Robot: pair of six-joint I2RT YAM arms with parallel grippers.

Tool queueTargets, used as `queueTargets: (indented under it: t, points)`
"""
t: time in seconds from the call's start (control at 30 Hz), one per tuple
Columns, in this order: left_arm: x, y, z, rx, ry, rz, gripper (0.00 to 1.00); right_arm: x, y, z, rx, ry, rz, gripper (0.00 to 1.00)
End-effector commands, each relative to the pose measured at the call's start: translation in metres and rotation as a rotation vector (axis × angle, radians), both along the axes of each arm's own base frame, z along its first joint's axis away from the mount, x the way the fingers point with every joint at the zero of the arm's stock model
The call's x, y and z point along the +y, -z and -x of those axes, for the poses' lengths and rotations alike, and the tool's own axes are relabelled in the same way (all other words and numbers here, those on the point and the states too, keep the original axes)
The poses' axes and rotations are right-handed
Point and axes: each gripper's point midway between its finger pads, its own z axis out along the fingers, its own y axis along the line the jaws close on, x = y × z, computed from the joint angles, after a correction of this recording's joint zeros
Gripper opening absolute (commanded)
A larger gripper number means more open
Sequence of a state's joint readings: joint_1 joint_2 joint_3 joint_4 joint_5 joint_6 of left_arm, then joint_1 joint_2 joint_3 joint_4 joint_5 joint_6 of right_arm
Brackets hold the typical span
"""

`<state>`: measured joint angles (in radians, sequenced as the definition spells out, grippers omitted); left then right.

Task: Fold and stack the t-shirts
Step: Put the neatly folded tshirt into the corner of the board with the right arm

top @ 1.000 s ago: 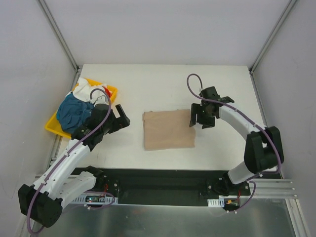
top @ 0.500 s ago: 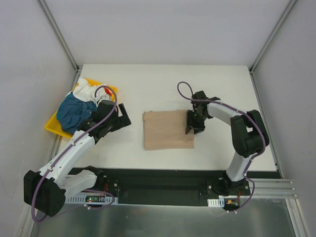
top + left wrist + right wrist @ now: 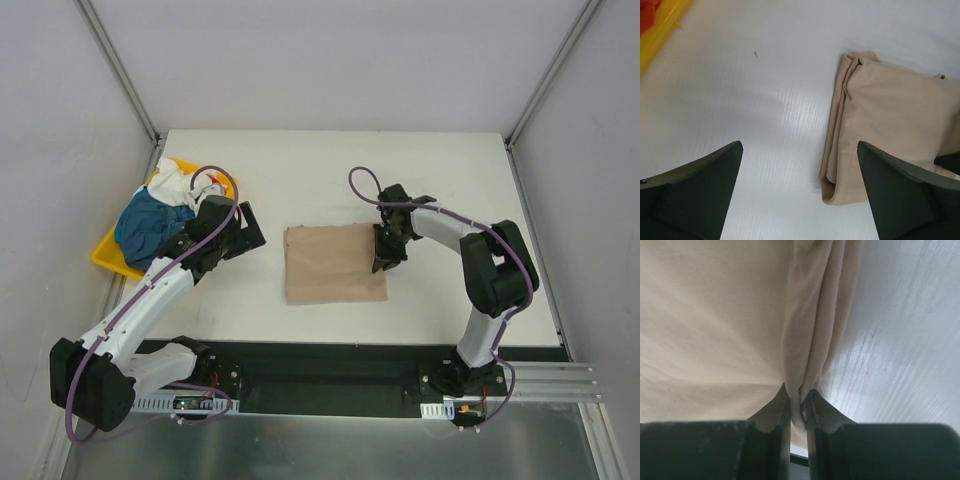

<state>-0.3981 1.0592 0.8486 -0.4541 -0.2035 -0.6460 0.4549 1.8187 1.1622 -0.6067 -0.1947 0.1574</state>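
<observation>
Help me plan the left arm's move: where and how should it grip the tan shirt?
Probably the shirt by its left edge, coming in low from the left. Its folded layers bunch into a raised lip there, facing the open left gripper; the right gripper pinches the opposite edge.

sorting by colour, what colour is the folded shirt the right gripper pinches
Plain tan-beige cloth t-shirt; best in left wrist view.
</observation>
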Motion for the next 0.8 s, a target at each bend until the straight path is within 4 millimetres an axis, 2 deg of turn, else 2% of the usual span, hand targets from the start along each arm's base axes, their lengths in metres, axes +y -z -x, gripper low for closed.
queueTargets:
  t: [0.0, 0.13, 0.33, 0.47, 0.5, 0.53, 0.6, 0.63, 0.7, 0.73, 0.77]
  points:
    - [0.004, -0.018, -0.011, -0.049, -0.023, -0.014, 0.99, -0.007, 0.001, -0.01, -0.032, 0.008, 0.063, 0.09]
    - [0.002, -0.024, -0.014, -0.057, -0.017, -0.007, 0.99, -0.012, -0.003, -0.014, -0.058, 0.002, 0.084, 0.03]
    - [0.005, -0.026, -0.016, -0.068, -0.029, -0.02, 0.99, -0.026, -0.014, -0.042, -0.111, 0.031, 0.117, 0.01]
    - [0.006, -0.024, -0.015, -0.064, -0.032, -0.02, 0.99, -0.037, -0.018, -0.068, -0.132, 0.059, 0.117, 0.01]
    - [0.007, -0.024, -0.015, -0.066, -0.038, -0.024, 0.99, -0.037, -0.026, -0.082, -0.161, 0.068, 0.108, 0.01]
    - [0.007, -0.024, -0.014, -0.066, -0.037, -0.025, 0.99, -0.041, -0.022, -0.088, -0.154, 0.074, 0.119, 0.01]
    - [0.01, -0.024, -0.015, -0.068, -0.045, -0.031, 0.99, -0.049, -0.026, -0.104, -0.171, 0.094, 0.134, 0.01]
    - [0.01, -0.024, -0.015, -0.068, -0.046, -0.032, 0.99, -0.052, -0.026, -0.119, -0.188, 0.104, 0.147, 0.01]
    - [0.01, -0.026, -0.016, -0.072, -0.047, -0.03, 0.99, -0.069, -0.025, -0.132, -0.187, 0.122, 0.202, 0.01]
    - [0.01, -0.028, -0.017, -0.076, -0.049, -0.028, 0.99, -0.075, -0.026, -0.149, -0.206, 0.134, 0.229, 0.01]
    - [0.011, -0.03, -0.018, -0.081, -0.053, -0.027, 0.99, -0.087, -0.024, -0.15, -0.178, 0.144, 0.255, 0.01]
